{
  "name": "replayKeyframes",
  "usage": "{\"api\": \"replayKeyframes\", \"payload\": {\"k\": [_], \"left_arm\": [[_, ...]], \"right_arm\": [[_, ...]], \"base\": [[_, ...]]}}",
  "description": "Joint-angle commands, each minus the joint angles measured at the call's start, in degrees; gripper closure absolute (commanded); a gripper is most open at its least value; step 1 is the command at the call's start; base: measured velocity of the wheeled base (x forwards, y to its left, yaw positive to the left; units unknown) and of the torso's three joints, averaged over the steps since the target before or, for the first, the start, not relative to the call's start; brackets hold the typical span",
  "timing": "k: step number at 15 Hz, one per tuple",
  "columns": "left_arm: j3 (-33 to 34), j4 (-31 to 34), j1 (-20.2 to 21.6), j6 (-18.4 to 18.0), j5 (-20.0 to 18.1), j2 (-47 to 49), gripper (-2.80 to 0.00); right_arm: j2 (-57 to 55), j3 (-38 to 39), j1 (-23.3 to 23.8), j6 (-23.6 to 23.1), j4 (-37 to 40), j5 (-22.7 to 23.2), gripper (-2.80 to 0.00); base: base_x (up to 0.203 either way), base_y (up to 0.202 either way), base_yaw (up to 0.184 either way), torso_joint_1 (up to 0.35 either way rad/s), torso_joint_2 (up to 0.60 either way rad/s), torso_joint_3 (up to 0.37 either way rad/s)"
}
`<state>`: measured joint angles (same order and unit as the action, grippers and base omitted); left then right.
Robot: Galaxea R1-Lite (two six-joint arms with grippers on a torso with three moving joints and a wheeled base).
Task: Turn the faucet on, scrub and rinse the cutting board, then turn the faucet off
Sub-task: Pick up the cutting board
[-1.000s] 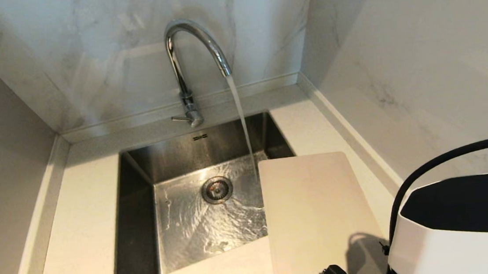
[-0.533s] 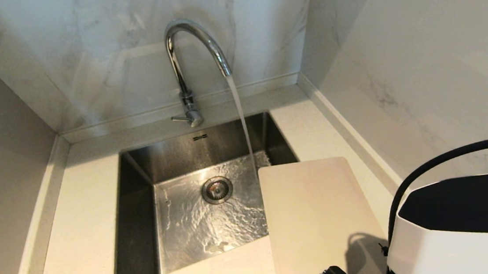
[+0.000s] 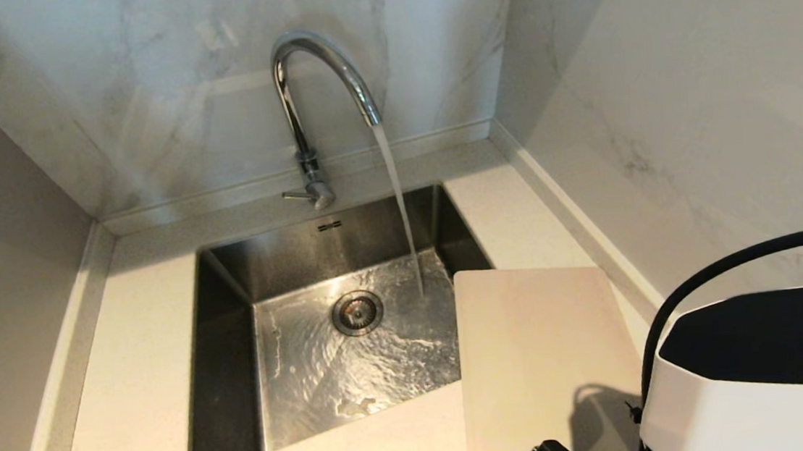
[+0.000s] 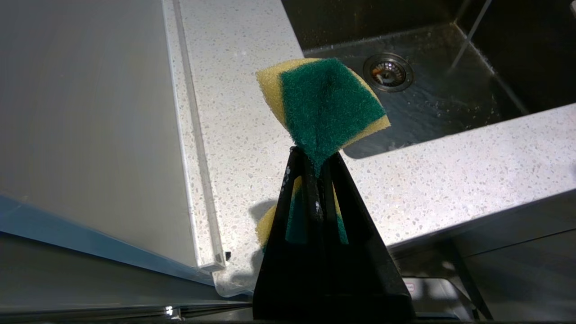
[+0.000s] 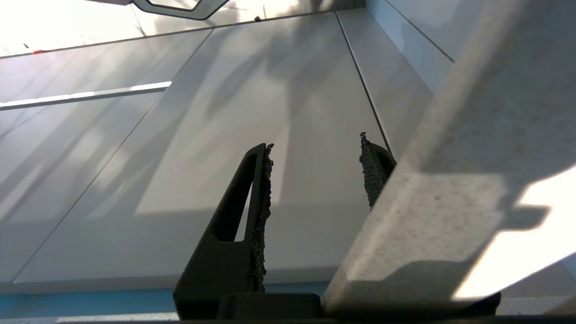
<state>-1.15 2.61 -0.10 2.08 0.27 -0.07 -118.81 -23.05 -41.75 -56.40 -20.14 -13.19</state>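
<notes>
Marble-look walls, corner of a kitchen; pale speckled counter; 1 steel sink set into it.

Item 1: faucet, at the back rim of the sink, lever pointing to its side. Running: 1 stream lands in the basin.

Item 2: board, flat on the counter to the right of the sink, its left edge overhanging the basin. The stream falls just beside its far corner, not on it.

Item 3: left gripper, low in front of the counter, clamped across the middle of the sponge.

Item 4: right gripper, at the board's near end. Its jaws stand apart, and we see nothing between them. A pale speckled slab hides part of 1 finger.

Risks, as we judge them:
1. The board has nothing under its overhang. A push from the near end could slide or tip it into the sink.
2. A wet board may slip in a shallow pinch.
3. The sponge, held by its middle only, could pull free under scrubbing pressure.
4. Tilting the board under the stream may splash the counter.

Writing: 1 small dark mark on the sink's back wall, which we cannot read. We find no other label.
</notes>
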Motion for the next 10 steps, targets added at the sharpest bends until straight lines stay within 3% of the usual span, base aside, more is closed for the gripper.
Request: {"api": "replayKeyframes", "payload": {"k": [1,4,10], "left_arm": [[0.00,0.03,0.01,0.02,0.00,-0.01,0.00],[0.00,0.03,0.01,0.02,0.00,-0.01,0.00],[0.01,0.03,0.01,0.02,0.00,-0.01,0.00]], "right_arm": [[2.94,0.78,-0.12,-0.16,0.88,0.19,0.00],[10.51,0.33,-0.98,-0.88,6.56,0.17,0.00],[25.32,-4.14,-1.46,-4.40,26.23,-1.00,0.00]], "base": [[0.000,0.000,0.000,0.000,0.00,0.000],[0.000,0.000,0.000,0.000,0.00,0.000],[0.000,0.000,0.000,0.000,0.00,0.000]]}}
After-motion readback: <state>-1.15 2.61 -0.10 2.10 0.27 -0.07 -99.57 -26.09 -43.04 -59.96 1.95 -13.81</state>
